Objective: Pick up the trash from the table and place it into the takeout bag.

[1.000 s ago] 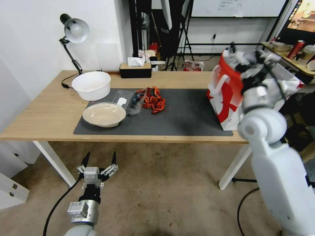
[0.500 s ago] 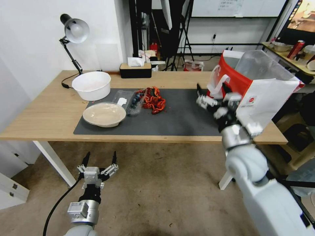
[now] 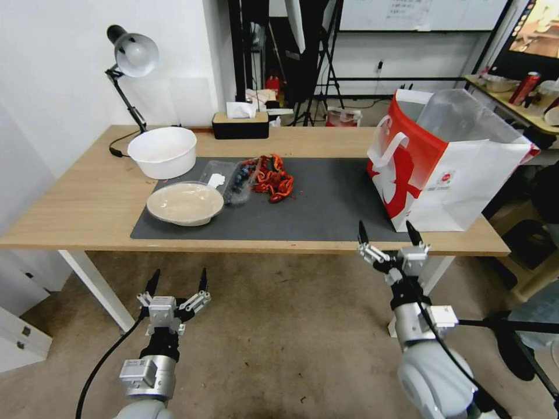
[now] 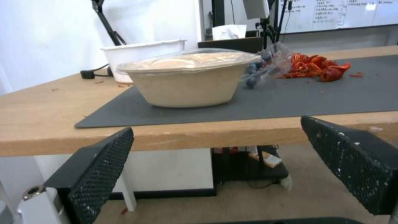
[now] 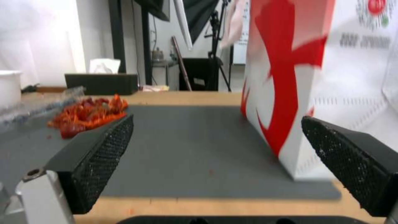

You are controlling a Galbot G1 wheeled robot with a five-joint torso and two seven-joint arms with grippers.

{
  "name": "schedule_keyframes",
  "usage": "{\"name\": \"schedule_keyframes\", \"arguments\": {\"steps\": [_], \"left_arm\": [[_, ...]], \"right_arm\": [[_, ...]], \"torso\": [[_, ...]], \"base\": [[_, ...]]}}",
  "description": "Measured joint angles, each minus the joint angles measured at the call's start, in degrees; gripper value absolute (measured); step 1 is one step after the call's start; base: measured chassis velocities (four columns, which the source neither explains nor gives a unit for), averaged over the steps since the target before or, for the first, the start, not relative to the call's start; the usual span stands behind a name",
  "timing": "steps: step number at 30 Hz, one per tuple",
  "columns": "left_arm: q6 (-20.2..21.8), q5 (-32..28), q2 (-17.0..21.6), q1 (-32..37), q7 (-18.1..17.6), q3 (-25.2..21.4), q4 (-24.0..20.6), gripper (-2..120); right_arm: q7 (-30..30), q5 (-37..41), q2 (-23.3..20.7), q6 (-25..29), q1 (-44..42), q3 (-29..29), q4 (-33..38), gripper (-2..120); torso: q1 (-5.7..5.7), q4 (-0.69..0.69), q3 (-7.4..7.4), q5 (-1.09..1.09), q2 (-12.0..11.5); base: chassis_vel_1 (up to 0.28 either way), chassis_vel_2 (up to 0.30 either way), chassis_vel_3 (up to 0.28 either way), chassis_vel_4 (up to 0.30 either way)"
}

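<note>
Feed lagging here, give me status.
Both grippers, left and right, open, empty, near table edge. Beige lidded dish and red scraps on grey mat. White-and-red takeout bag upright, path clear.

One takeout bag [image 3: 442,169] stands at the table's [image 3: 75,215] right end. One lidded dish [image 3: 184,203], one white bowl [image 3: 162,151], one clear bag [image 3: 230,177] and one red heap [image 3: 272,177] (crumpled) lie leftward. Two grippers.

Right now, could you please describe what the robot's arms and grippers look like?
Both arms are pale grey-white with silver metal wrist cuffs and black cables. The left gripper and right gripper each carry two black, pointed fingers with mesh-textured pads on white-silver bases.
</note>
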Motion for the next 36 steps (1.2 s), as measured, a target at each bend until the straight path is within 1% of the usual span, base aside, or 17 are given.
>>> {"name": "schedule_keyframes", "arguments": {"steps": [6, 15, 22, 25, 26, 27, 30, 31, 32, 35, 36], "left_arm": [[-0.01, -0.18, 0.02, -0.13, -0.03, -0.13, 0.05, 100], [0.15, -0.21, 0.14, -0.72, -0.04, -0.01, 0.22, 100], [0.23, -1.28, 1.31, -2.28, -0.1, 0.25, 0.17, 100], [0.43, -2.85, 2.63, -4.0, -0.73, 0.4, 0.1, 100], [0.85, -4.53, 3.44, -4.92, -1.24, 0.66, -0.1, 100], [0.85, -4.53, 3.44, -4.92, -1.24, 0.66, -0.1, 100], [3.68, -11.69, 6.18, -7.88, -3.47, 2.39, -1.04, 100], [5.87, -17.23, 7.99, -9.99, -5.03, 3.64, -1.71, 99], [5.87, -17.23, 7.99, -9.99, -5.03, 3.64, -1.71, 99], [11.13, -28.1, 11.46, -13.8, -8.46, 5.51, -3.08, 99], [11.13, -28.1, 11.46, -13.8, -8.46, 5.51, -3.08, 99]], "right_arm": [[0.9, -1.1, 1.05, 1.58, -2.48, -0.53, -1.58, 100], [1.37, -1.66, 1.62, 2.18, -2.85, -0.55, -2.25, 100], [1.74, -1.92, 1.71, 2.36, -2.86, -0.46, -2.51, 100], [1.76, -2.0, 1.66, 2.36, -2.84, -0.64, -2.59, 100], [1.76, -2.08, 1.66, 2.37, -2.76, -0.83, -2.7, 100], [1.76, -2.08, 1.66, 2.37, -2.76, -0.83, -2.7, 100], [1.78, -2.5, 1.84, 2.49, -2.76, -1.12, -2.96, 100], [1.83, -2.76, 1.99, 2.55, -2.86, -1.2, -3.01, 100], [1.83, -2.76, 1.99, 2.55, -2.86, -1.2, -3.01, 100], [2.04, -3.08, 2.24, 2.6, -2.98, -1.26, -3.01, 100], [2.04, -3.08, 2.24, 2.6, -2.98, -1.26, -3.01, 100]], "torso": [[0.01, 0.0, 0.0, 0.0, 0.0], [0.01, 0.0, 0.0, 0.0, 0.0], [0.02, 0.0, 0.0, 0.0, 0.0], [0.01, 0.0, 0.0, -0.01, 0.0], [0.02, 0.0, 0.0, -0.01, 0.0], [0.02, 0.0, 0.0, -0.01, 0.0], [0.02, 0.0, 0.0, -0.01, 0.0], [0.02, -0.01, 0.01, -0.01, 0.0], [0.02, -0.01, 0.01, -0.01, 0.0], [0.02, -0.01, 0.01, 0.0, 0.0], [0.02, -0.01, 0.01, 0.0, 0.0]], "base": [[0.0, 0.0, 0.0, 0.0], [0.0, 0.0, 0.0, 0.0], [0.0, 0.0, 0.0, 0.0], [0.0, 0.0, 0.0, 0.0], [0.0, 0.0, 0.0, 0.0], [0.0, 0.0, 0.0, 0.0], [0.0, 0.0, 0.0, 0.0], [0.0, 0.0, 0.0, 0.0], [0.0, 0.0, 0.0, 0.0], [0.0, 0.0, 0.0, 0.0], [0.0, 0.0, 0.0, 0.0]]}}
